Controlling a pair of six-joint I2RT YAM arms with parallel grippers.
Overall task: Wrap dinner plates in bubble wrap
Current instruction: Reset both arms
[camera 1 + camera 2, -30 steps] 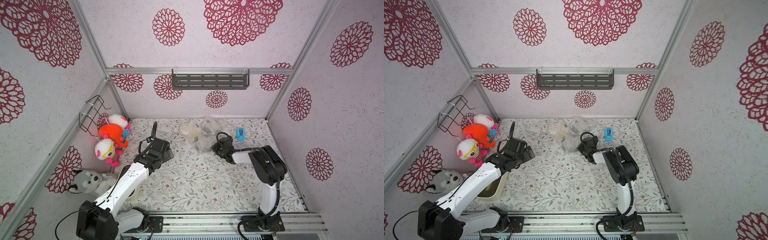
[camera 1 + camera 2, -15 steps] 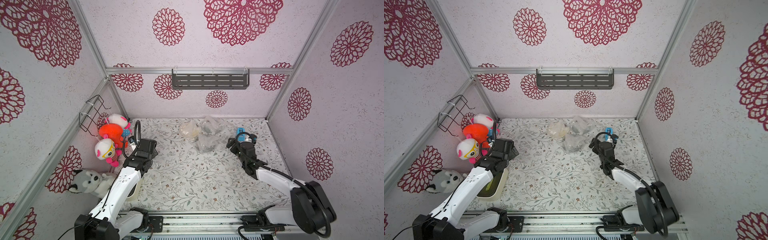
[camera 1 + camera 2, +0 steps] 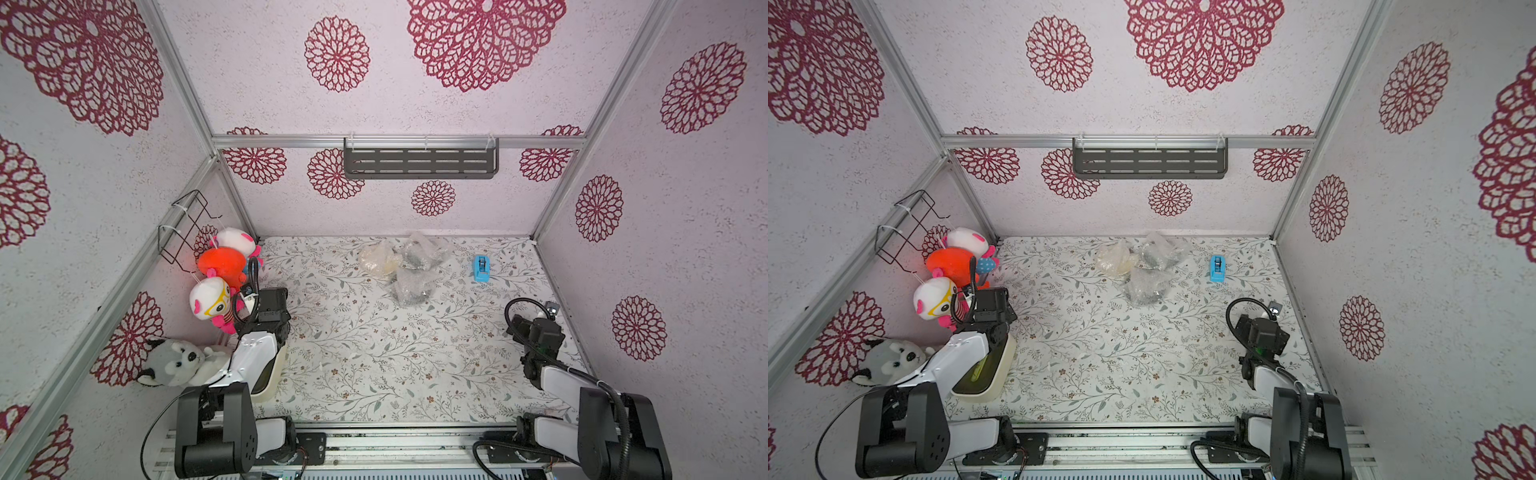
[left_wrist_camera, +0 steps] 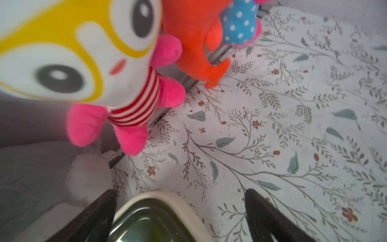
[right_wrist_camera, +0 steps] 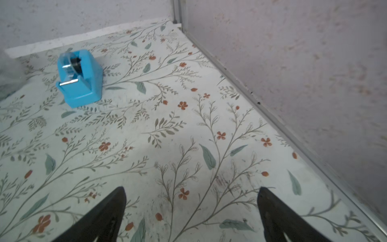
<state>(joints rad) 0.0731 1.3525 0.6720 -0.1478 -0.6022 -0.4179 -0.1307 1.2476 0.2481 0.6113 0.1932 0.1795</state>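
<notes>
- Right gripper (image 5: pixel 191 189): jaws stand wide apart with nothing between them, and only bare table (image 5: pixel 188 136) lies below.
- Change: it is no longer pinched down at the front bundle mid-table as it was a second ago. It has let go and now sits drawn back along the right wall.
- Left gripper (image 4: pixel 179 190): jaws apart and empty, hanging at the far end of the cream tub (image 4: pixel 134 206) beside the plush toys (image 4: pixel 125 94). It has also come back from the centre.
- Reading: both arms are parked at the sides, clear of the work. The last bundle appears to be released, so the wrapping is judged at or near its end.
- Tape dispenser (image 5: pixel 80 79): upright, ahead of the right gripper and well apart from it, off to one side of the bundles.
- Dinner plates (image 3: pixel 409 289): at the far centre of the table, three bundles clustered and touching, each inside bubble wrap (image 3: pixel 1158 251).
- Cream plate (image 3: pixel 378 261): shows pale through its sheet. The other two read dark, and which is black and which teal cannot be told from this height.
- The wrap looks crumpled and loosely gathered. Whether any tape holds it is not visible.
</notes>
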